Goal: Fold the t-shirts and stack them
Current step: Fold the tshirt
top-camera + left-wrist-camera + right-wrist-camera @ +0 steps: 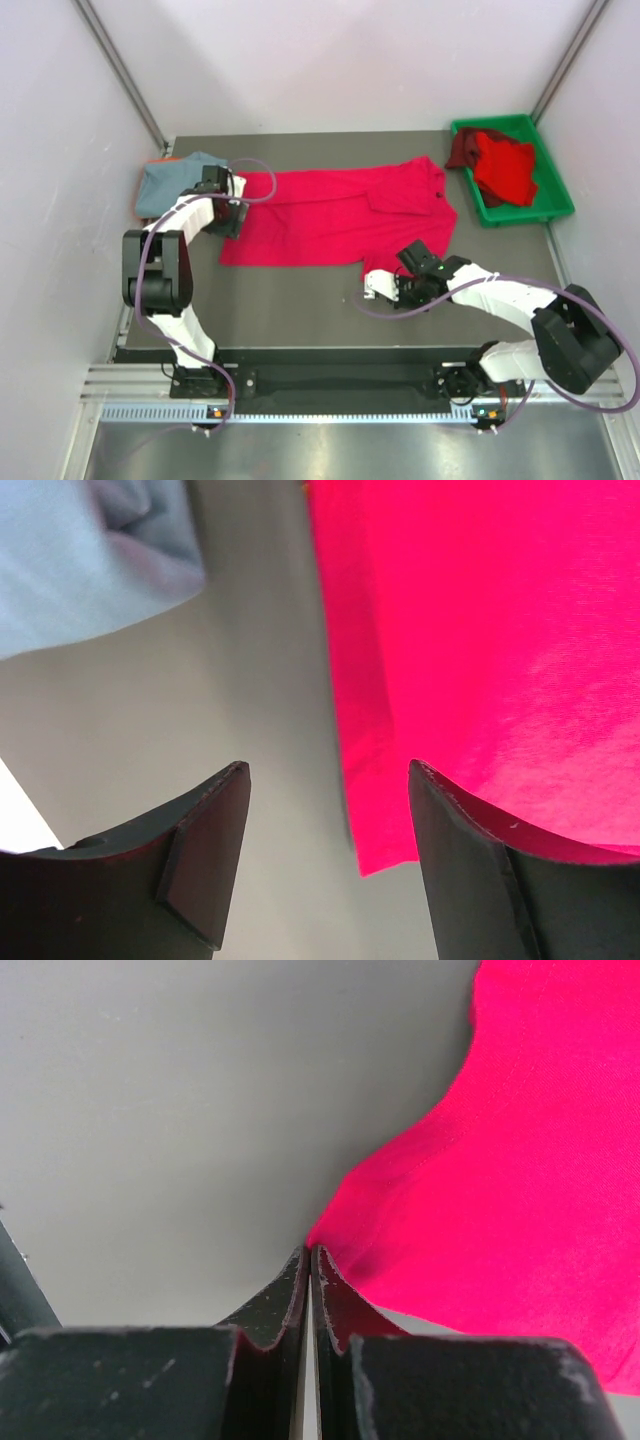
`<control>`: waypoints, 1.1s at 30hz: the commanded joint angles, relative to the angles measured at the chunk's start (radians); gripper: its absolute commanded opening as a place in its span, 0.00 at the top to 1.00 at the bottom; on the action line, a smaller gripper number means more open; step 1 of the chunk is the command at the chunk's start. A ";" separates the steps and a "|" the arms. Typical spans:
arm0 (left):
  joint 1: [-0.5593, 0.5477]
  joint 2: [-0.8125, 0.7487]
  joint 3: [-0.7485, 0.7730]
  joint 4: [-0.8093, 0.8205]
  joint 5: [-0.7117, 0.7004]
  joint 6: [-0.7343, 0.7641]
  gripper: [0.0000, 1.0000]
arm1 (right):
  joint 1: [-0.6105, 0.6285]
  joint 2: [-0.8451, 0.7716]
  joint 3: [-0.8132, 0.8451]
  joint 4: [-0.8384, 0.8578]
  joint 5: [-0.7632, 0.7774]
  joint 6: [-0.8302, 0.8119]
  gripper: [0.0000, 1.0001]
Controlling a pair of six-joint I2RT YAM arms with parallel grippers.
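Note:
A bright red t-shirt (340, 210) lies spread flat across the middle of the table. My left gripper (228, 205) is open at the shirt's left edge. In the left wrist view the red t-shirt (480, 630) has its lower corner between the open fingers of the gripper (328, 770). A grey-blue t-shirt (170, 180) lies bunched at the far left, also seen in the left wrist view (80, 560). My right gripper (385, 287) is at the shirt's near right corner. In the right wrist view the jaws of the gripper (311, 1248) are shut, pinching the corner of the red t-shirt (520, 1160).
A green bin (555, 200) stands at the back right, holding a bright red t-shirt (505, 165) and a darker red t-shirt (462, 150) draped over its left rim. Grey walls close in on both sides.

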 commanded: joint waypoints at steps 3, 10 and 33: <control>0.091 -0.013 0.053 -0.067 0.044 -0.070 0.30 | -0.009 -0.020 0.028 -0.028 0.028 0.012 1.00; 0.174 0.044 0.085 -0.243 0.245 -0.151 0.41 | -0.035 -0.042 0.081 -0.047 0.034 0.026 1.00; 0.191 0.094 0.114 -0.388 0.339 -0.100 1.00 | -0.076 -0.031 0.087 0.025 0.058 0.054 1.00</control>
